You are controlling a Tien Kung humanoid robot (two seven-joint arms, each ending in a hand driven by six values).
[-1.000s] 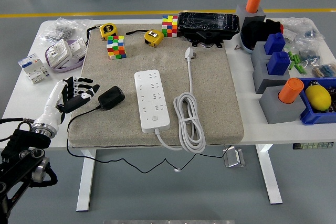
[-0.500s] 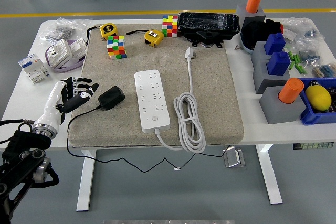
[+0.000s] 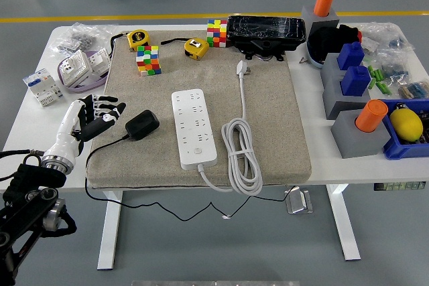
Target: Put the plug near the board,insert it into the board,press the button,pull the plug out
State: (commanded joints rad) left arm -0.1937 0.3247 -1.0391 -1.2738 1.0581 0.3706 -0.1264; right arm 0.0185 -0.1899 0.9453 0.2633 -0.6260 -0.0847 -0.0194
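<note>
A black plug adapter [image 3: 142, 124] lies on the beige mat [image 3: 281, 118], left of the white power strip [image 3: 194, 127], and its thin black cable trails off the mat's front-left edge. My left hand [image 3: 94, 117] hovers just left of the adapter with its white-and-black fingers half curled, holding nothing and not touching it. The power strip lies lengthwise at the mat's centre with its button [image 3: 198, 154] near the front end. Its white cord [image 3: 241, 155] is coiled to its right, ending in a white plug [image 3: 242, 67] at the back. My right hand is out of view.
Two Rubik's cubes [image 3: 148, 59], two yellow tape measures [image 3: 195, 47] and a black box [image 3: 265, 31] line the mat's back edge. White electrical parts [image 3: 43, 86] sit at the far left. Grey blocks with orange and blue pegs [image 3: 355, 125] and a blue bin [image 3: 410, 132] fill the right side.
My left hand has barely moved. Nothing else moved.
</note>
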